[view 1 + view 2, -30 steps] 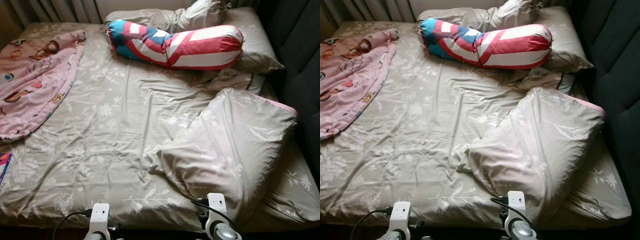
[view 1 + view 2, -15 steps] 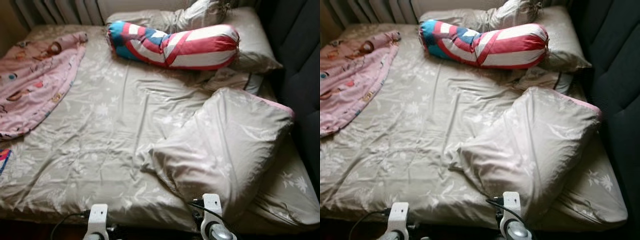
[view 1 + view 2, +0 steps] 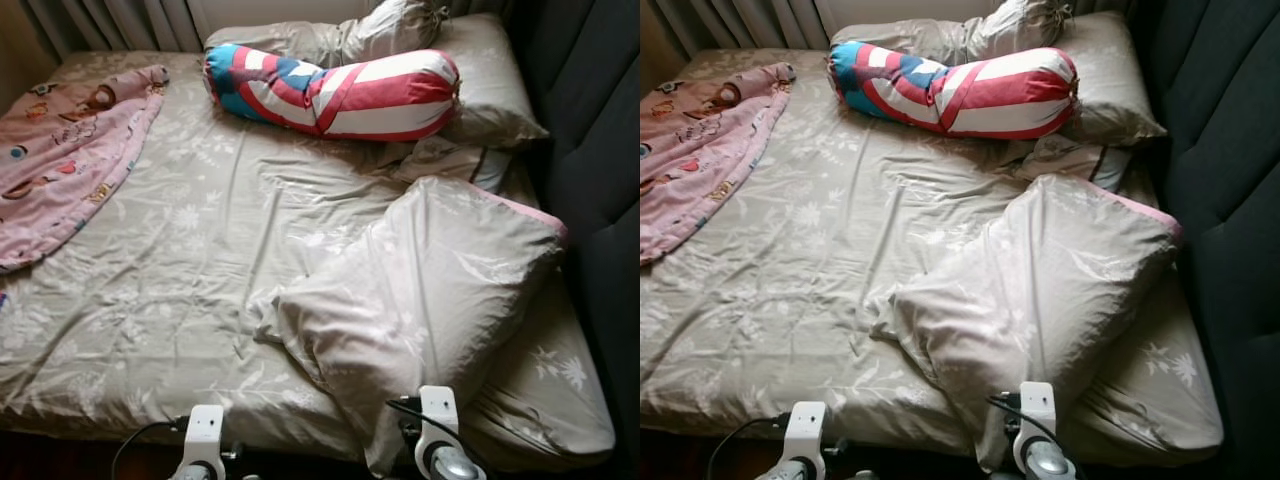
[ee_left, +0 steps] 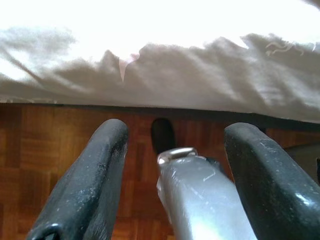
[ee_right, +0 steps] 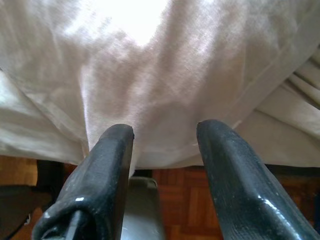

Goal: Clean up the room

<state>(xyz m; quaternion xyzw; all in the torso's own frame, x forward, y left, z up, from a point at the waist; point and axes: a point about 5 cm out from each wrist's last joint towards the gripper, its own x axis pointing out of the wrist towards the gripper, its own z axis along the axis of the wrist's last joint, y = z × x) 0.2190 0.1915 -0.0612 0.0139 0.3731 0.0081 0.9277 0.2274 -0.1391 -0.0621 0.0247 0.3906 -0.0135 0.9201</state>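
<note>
Folded duvet (image 3: 440,290) on the bed (image 3: 180,300), its corner overhanging the near edge just ahead of the spread, empty right gripper (image 5: 165,165); left gripper (image 4: 175,165) spread, moving; risk: slick fabric slips, or the fitted sheet gets pinched too.

— What lay on the bed (image 3: 200,290)?
— A beige floral duvet (image 3: 420,300), bunched and folded over at the near right corner, pink lining showing along its far edge. A striped red, white and blue bolster (image 3: 335,92) lay across the head, against two beige pillows (image 3: 480,80).
— And the left?
— A pink patterned blanket (image 3: 65,160), spread crumpled over the far left side.
</note>
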